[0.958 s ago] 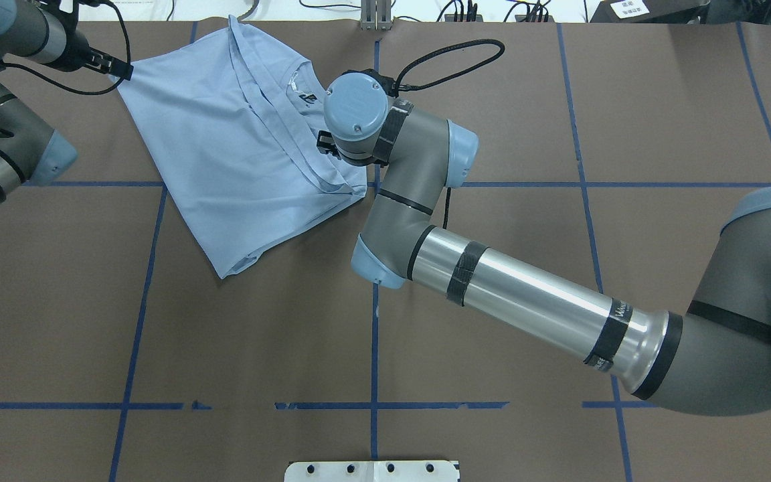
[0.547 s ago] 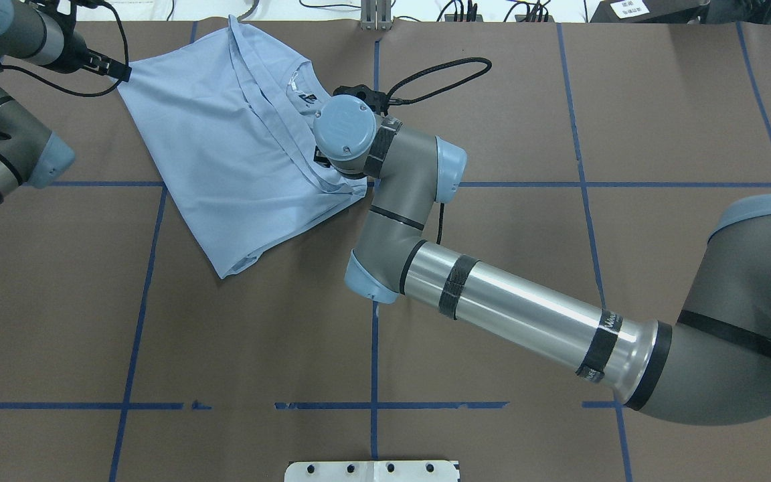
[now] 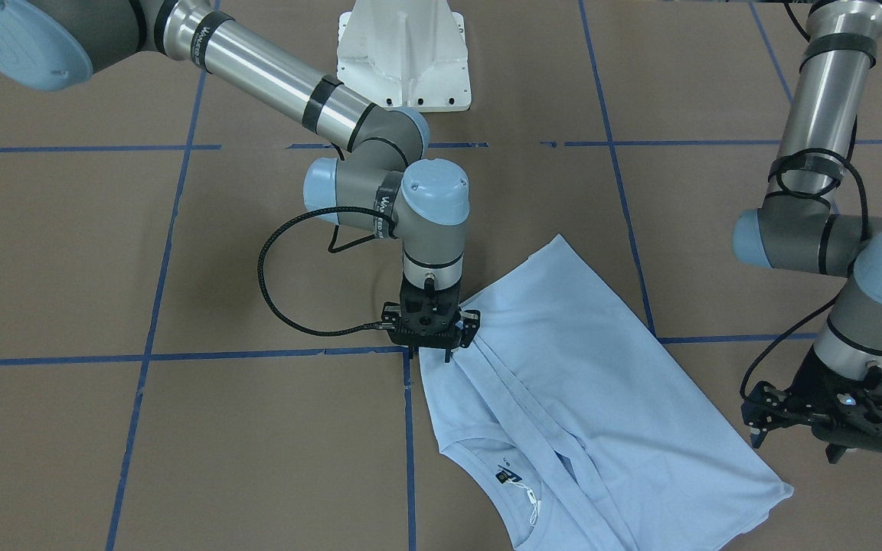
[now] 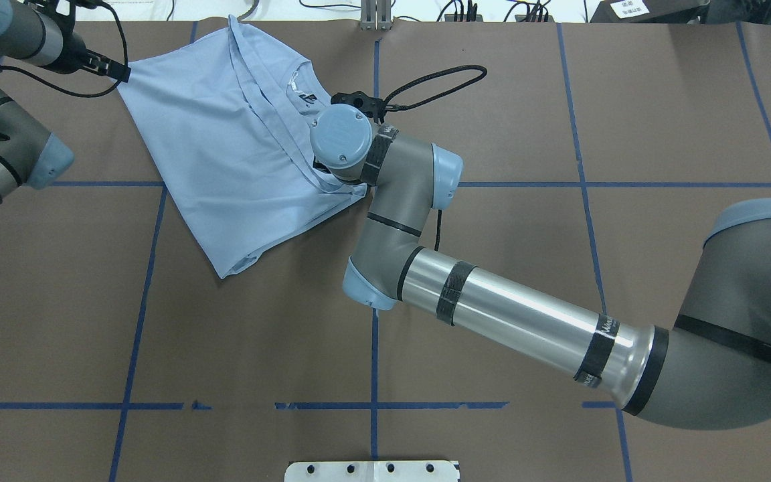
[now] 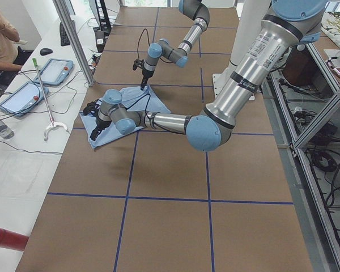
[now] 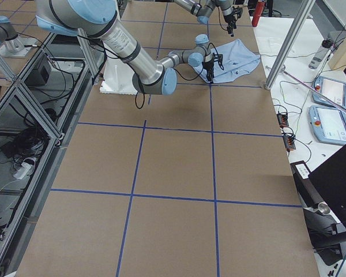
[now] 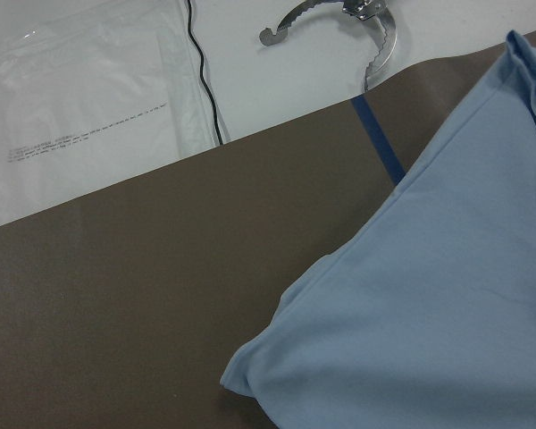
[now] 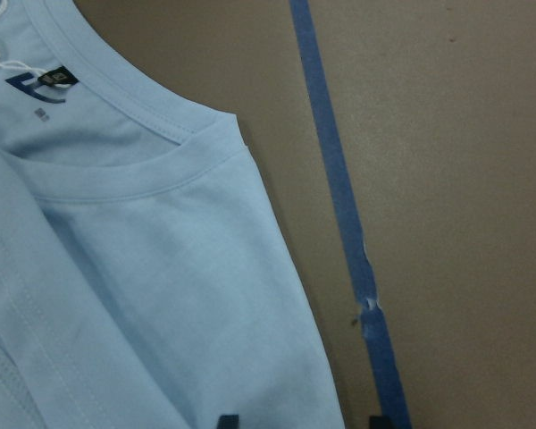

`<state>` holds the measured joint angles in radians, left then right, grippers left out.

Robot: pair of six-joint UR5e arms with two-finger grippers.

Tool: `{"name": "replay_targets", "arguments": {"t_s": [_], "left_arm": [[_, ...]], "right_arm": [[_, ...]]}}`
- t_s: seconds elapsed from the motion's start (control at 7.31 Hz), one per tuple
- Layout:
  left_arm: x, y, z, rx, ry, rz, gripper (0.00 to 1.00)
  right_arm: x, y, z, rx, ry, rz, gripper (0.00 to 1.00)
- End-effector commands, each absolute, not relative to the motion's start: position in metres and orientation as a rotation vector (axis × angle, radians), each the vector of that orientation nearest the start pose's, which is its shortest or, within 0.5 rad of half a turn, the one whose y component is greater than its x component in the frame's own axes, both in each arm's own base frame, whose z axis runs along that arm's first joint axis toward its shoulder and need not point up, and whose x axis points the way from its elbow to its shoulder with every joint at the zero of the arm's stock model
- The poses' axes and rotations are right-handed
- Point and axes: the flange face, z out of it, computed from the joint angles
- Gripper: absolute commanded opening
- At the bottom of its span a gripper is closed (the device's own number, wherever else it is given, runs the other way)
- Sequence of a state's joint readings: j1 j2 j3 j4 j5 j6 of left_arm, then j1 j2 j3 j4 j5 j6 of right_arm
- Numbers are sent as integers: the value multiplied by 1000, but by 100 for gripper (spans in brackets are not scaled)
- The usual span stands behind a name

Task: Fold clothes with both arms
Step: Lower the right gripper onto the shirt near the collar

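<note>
The light blue T-shirt (image 4: 225,147) lies partly folded at the table's far left, collar (image 8: 116,179) and dark neck label (image 8: 36,85) facing up. My right gripper (image 3: 430,355) points straight down at the shirt's (image 3: 586,398) side edge by the shoulder. It is open, one fingertip (image 8: 225,422) over cloth and the other over bare table. In the overhead view its wrist hides it. My left gripper (image 3: 792,448) hovers open just beside the shirt's far corner (image 7: 237,380), and in the overhead view this gripper (image 4: 121,72) meets that corner's tip.
The white pedestal base (image 3: 405,53) stands at the robot's side of the brown table, which is crossed by blue tape lines (image 4: 374,335). A black cable loop (image 4: 439,77) arcs off the right wrist. Past the far edge lie a metal claw tool (image 7: 339,22) and a plastic bag (image 7: 89,116).
The right arm has moved only slightly, its wrist still over the shirt's right edge. The left arm and the shirt have hardly moved.
</note>
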<state>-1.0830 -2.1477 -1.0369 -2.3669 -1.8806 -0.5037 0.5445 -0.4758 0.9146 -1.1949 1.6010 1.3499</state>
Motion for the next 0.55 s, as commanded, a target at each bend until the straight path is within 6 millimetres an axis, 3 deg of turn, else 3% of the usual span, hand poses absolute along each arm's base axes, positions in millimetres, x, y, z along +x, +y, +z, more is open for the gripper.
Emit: {"name": "replay_targets", "arguments": {"t_s": [0.0, 0.27, 0.41], "left_arm": [[266, -720, 491, 593, 652, 116, 100], [266, -720, 491, 593, 652, 116, 100], [266, -720, 491, 593, 652, 116, 100]], "right_arm": [[-682, -562, 186, 279, -769, 291, 22], [-682, -562, 186, 280, -769, 288, 19], [-681, -562, 188, 279, -767, 288, 0]]}}
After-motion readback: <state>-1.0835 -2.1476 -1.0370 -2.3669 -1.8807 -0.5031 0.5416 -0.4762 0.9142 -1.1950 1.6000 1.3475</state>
